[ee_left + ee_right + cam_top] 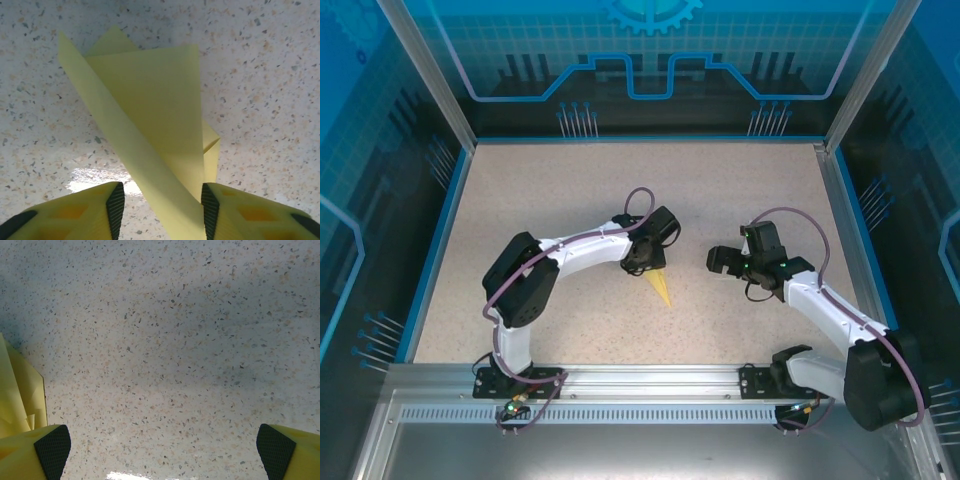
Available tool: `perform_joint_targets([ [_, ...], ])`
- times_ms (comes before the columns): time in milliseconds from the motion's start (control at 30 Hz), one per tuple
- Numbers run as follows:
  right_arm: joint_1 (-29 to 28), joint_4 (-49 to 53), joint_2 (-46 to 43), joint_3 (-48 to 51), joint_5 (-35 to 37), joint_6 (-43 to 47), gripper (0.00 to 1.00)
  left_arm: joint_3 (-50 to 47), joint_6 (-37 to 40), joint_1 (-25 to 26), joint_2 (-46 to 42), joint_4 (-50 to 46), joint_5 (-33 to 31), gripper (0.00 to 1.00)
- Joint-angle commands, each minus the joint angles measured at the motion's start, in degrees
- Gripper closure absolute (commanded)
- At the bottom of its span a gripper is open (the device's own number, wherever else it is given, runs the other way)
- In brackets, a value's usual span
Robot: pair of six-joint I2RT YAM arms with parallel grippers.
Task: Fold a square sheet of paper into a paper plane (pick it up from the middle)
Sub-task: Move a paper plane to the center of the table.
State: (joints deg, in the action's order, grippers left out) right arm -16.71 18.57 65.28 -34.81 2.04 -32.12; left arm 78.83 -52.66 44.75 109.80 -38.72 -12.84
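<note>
In the top view we see the left gripper (647, 262) low over the middle of the speckled table (550, 190). The paper plane (660, 288) lies on the table just at its near side, a narrow yellow tip pointing toward the arm bases. The right gripper (724, 260) is well apart to the right of the paper plane and turned toward it. From this view we cannot tell how the fingers of either gripper stand. In the left wrist view the paper plane (150, 110) is folded in several layers and lies in front of the left gripper (162, 202). One long folded edge runs down between the two yellow fingers (75, 215), close by the black pad on the right of the view, and bare table shows on the other side, so the jaws are apart and not closed on the paper. In the right wrist view the right gripper (160, 445) has its fingers far apart with bare table between them. A corner of the paper plane (17, 395) is at the left edge, near the finger on that side.
</note>
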Motion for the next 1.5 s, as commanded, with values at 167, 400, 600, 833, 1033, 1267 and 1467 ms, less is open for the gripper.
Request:
perform_joint_targets([
  [167,1.0,-0.3,1.2,0.3,-1.1,-0.6,0.01,-1.5,-3.6,0.7,-1.9,0.7,-1.0,0.65],
  [400,1.0,1.0,0.6,0.2,1.4,-0.7,0.02,-6.9,-6.8,1.2,-5.1,4.7,-2.1,0.88],
  [600,1.0,0.9,1.1,0.1,1.6,-0.9,0.02,-8.3,-6.0,1.2,-9.6,6.5,-3.2,1.00],
  [833,1.0,0.9,1.2,0.2,2.0,-1.0,0.02,-10.0,-0.9,1.2,-17.4,12.4,-3.5,1.00],
  [1033,1.1,0.8,0.9,0.4,2.1,-1.1,0.02,-15.7,3.6,0.9,-23.1,25.5,-0.8,1.00],
  [1267,1.4,-0.9,-0.6,1.4,0.2,-1.2,0.02,-24.8,1.8,-3.1,-22.5,42.5,10.3,1.00],
  [1467,1.8,-2.4,-3.1,2.4,-2.0,-0.7,0.02,-28.9,0.2,-6.3,-17.8,54.7,19.1,1.00],
])
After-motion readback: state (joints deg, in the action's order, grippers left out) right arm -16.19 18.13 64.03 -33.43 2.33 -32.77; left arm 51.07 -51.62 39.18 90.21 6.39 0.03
